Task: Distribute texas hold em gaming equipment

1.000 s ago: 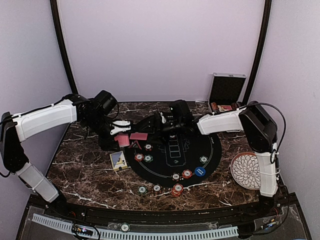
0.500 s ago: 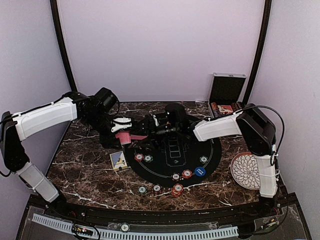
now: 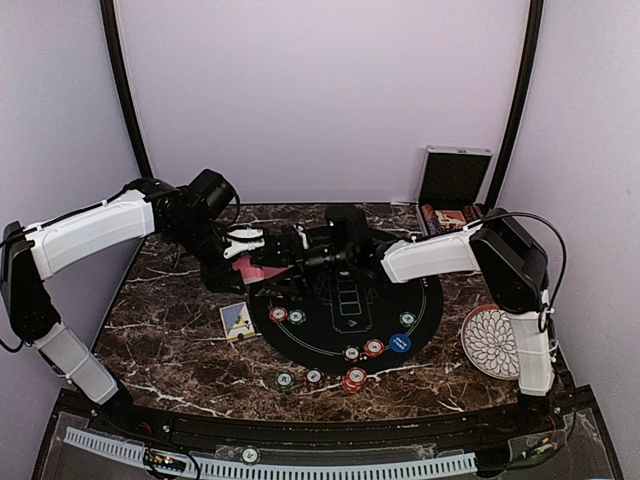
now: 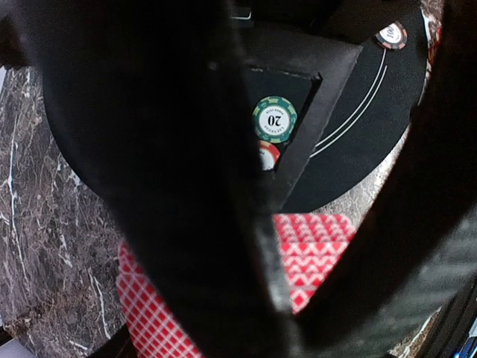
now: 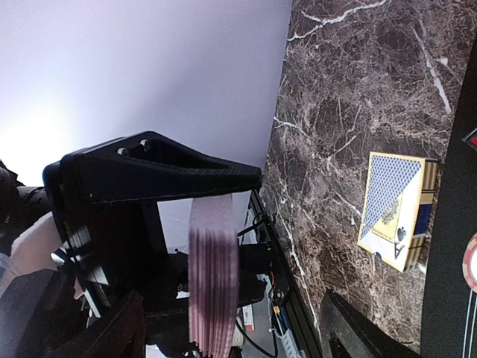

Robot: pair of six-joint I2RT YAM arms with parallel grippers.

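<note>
Left fingers [image 3: 241, 256] clamped on deck [image 3: 257, 270], held above worktop [image 3: 170, 320] at far-left edge of mat [image 3: 405, 295]. Right fingers [image 3: 290, 260] spread wide, just beside deck. Pinch single top card, close gently, slide off sideways; firm left grip prevents fanning.

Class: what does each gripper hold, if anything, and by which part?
Left gripper: the stack of red-backed playing cards, pinched near one end; exact contact is hidden. Right gripper: open, holding nothing.
</note>
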